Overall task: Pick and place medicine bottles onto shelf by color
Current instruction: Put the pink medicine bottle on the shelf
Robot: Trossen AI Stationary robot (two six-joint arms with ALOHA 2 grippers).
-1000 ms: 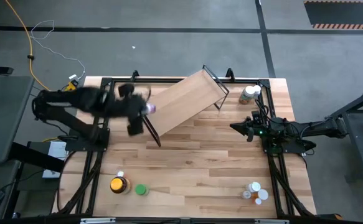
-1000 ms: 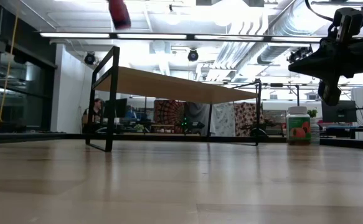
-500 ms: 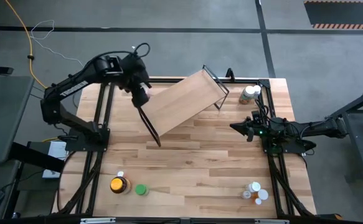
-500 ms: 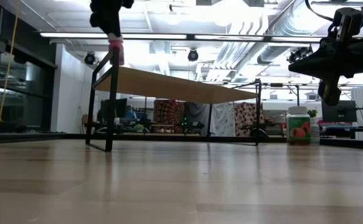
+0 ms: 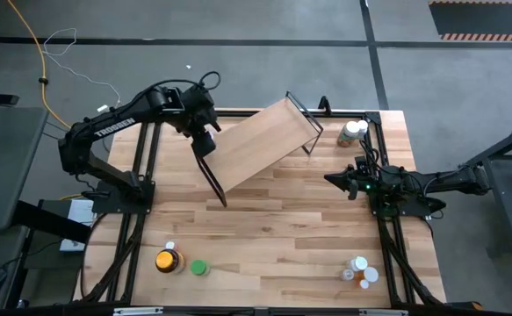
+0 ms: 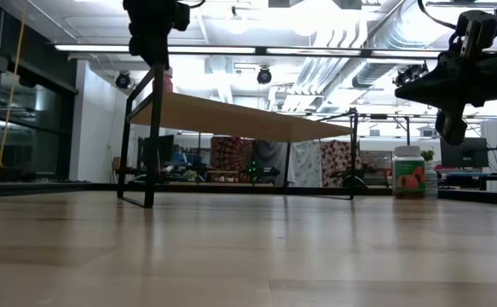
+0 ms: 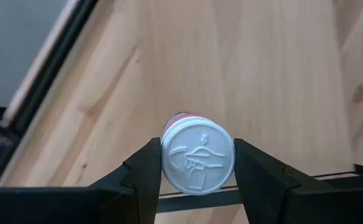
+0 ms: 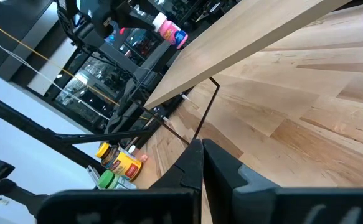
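Note:
The shelf (image 5: pixel 260 140), a light-wood board on black wire frame ends, stands slantwise on the table's far half. My left gripper (image 5: pixel 205 142) hangs over the shelf's left end, shut on a pink medicine bottle (image 6: pixel 167 81) with a white cap (image 7: pixel 197 158). An amber jar (image 5: pixel 168 261), a green bottle (image 5: pixel 198 268) and a small white one stand near the front left. A cluster of small bottles (image 5: pixel 361 270) stands at the front right. A white-capped bottle (image 5: pixel 352 132) stands at the far right. My right gripper (image 5: pixel 333 180) waits shut beside the shelf's right end. My left gripper pinches the bottle by the two sides of its white cap (image 7: pixel 169 163) between its two fingers (image 7: pixel 145 177). The fingers come steeply from above, pointing down. The bottle hangs below them, cap up, just over the shelf board's left end; whether its base touches the board I cannot tell.
Black frame rails (image 5: pixel 141 219) run along the table's left and right sides. Bare tabletop (image 5: pixel 273 237) lies between the shelf and the bottles at the front. The shelf board's top (image 7: pixel 249 68) is bare beneath the held bottle.
My left arm has swung round toward the shelf's left end. Its gripper has come down from high above to just over the board and has rolled as it went. The pink bottle has stayed between the fingers throughout.

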